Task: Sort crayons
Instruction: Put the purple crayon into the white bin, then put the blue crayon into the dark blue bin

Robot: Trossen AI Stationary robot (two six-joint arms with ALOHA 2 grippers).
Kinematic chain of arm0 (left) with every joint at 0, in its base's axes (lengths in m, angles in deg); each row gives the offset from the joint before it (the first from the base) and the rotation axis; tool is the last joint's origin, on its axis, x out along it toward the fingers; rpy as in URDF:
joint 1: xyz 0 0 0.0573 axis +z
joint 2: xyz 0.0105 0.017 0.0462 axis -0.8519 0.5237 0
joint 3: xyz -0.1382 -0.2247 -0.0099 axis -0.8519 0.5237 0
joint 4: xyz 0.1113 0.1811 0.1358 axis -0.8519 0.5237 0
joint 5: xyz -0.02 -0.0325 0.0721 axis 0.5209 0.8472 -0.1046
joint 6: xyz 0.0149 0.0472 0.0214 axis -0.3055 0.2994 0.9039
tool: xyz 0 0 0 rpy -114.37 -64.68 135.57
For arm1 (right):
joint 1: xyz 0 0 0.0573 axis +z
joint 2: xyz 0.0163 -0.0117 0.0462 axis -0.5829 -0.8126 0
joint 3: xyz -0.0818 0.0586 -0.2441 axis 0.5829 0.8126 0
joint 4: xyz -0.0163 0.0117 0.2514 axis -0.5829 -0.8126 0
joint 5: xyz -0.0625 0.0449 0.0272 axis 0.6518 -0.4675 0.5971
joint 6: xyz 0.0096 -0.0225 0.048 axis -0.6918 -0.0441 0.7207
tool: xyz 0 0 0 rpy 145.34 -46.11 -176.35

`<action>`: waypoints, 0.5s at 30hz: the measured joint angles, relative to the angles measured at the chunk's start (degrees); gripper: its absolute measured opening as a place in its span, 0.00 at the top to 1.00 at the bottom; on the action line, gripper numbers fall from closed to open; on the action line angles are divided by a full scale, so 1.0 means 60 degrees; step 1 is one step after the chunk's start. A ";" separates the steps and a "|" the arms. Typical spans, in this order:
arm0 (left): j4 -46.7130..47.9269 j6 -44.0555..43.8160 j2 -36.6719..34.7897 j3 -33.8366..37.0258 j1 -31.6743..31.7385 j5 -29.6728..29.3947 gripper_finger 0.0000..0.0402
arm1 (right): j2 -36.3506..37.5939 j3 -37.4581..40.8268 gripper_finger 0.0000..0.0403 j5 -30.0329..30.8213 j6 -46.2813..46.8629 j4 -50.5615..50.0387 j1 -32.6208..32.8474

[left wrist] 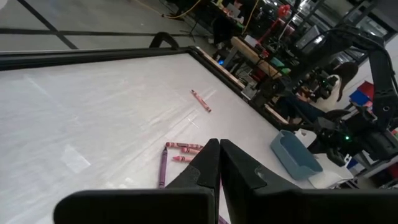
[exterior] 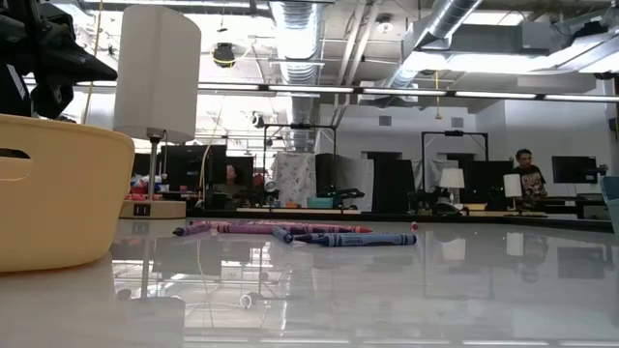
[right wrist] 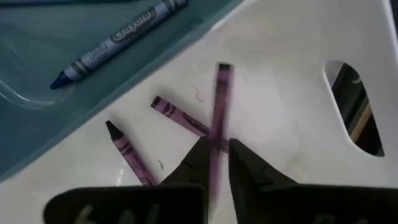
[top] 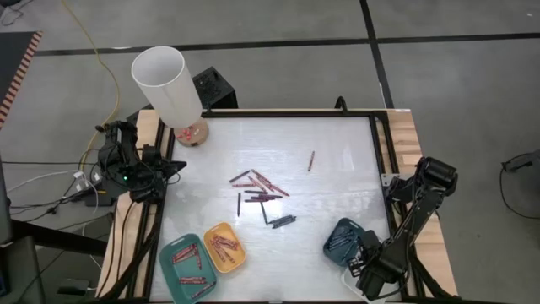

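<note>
Loose crayons (top: 257,190) lie in a heap mid-table, and one more (top: 311,160) lies alone farther back. My right gripper (right wrist: 216,155) points down over a white tray (right wrist: 292,106) at the near right, next to the dark-blue tray (top: 344,239). A blurred purple crayon (right wrist: 221,99) stands between its slightly parted fingers. Two purple crayons (right wrist: 180,117) lie flat in the white tray, and a blue crayon (right wrist: 115,40) lies in the dark-blue one. My left gripper (left wrist: 219,152) waits shut at the table's left edge. My right gripper has the purple crayon's upper part (right wrist: 216,146) between its two fingers, which point down from above. The crayon reaches down past the fingertips toward the white tray. It shows blurred, and I cannot tell whether the fingers touch it.
A teal tray (top: 184,266) and a yellow tray (top: 224,247), both with reddish crayons, stand at the near left. A white lamp (top: 169,84) on a wooden base stands at the far left corner. A black frame (top: 375,143) rims the white tabletop.
</note>
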 joint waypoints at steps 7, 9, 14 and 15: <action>0.0000 0.0000 0.0000 0.0000 0.0000 0.0000 1.00 | 0.0009 -0.0007 0.80 0.0000 -0.0355 -0.0035 -0.0021; 0.0000 0.0000 -0.0002 0.0000 0.0000 0.0000 1.00 | 0.0020 -0.0135 0.79 -0.0011 -0.0424 -0.0169 -0.0103; 0.0000 0.0000 0.0000 0.0000 0.0000 0.0001 1.00 | 0.0505 -0.0840 0.78 -0.0044 -0.1270 -0.0307 -0.0575; -0.0002 0.0000 -0.0004 0.0000 -0.0002 0.0000 1.00 | 0.0631 -0.1027 0.78 -0.0041 -0.1629 -0.0340 -0.0713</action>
